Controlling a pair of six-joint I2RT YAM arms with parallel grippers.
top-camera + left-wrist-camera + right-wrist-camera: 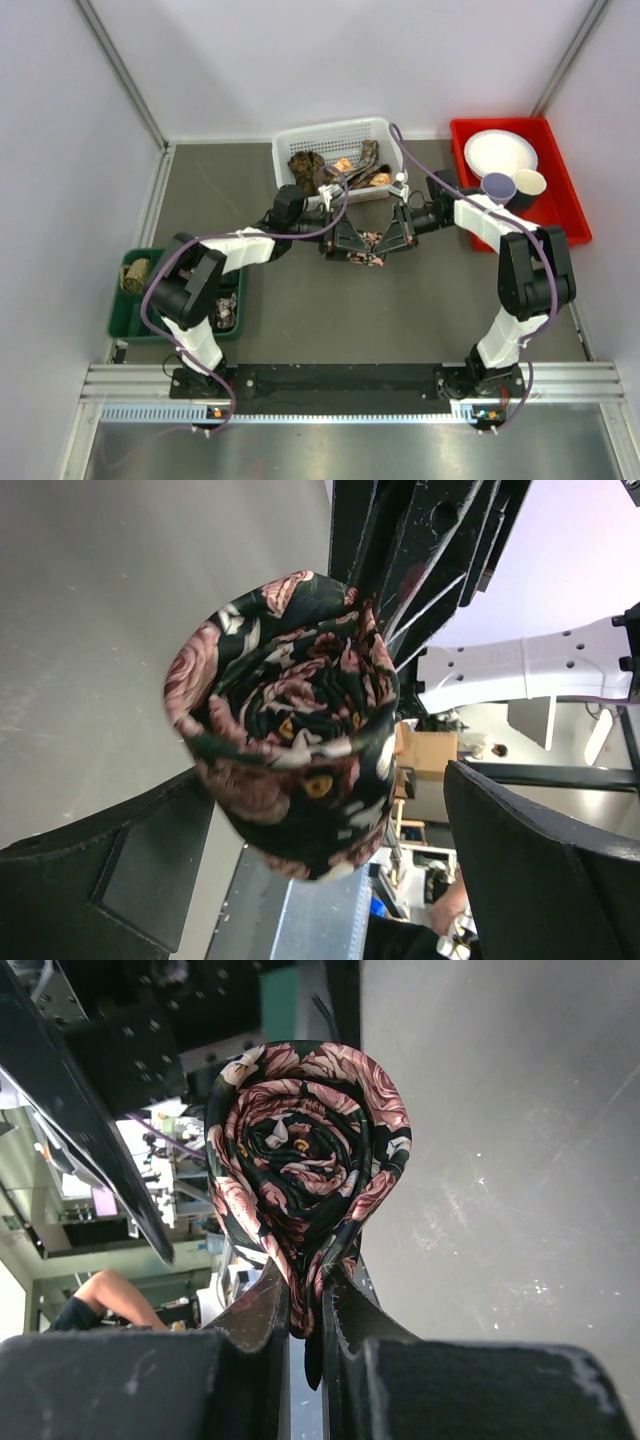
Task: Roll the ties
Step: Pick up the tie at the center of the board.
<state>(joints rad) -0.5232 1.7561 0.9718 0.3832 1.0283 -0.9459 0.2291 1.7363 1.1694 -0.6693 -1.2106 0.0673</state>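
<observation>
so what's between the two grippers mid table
A coiled dark necktie with pink rose print, clear in the top view. The right gripper is pinched shut on its end, and the left gripper stands open around it.

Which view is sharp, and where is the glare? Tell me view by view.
Top external: even soft light, pale sheen on the metal sheet, rolled tie small and vague. Left wrist: the tie crisp, dark fingers underexposed, room behind washed out. Right wrist: tie crisp, table flecked with highlights.
</observation>
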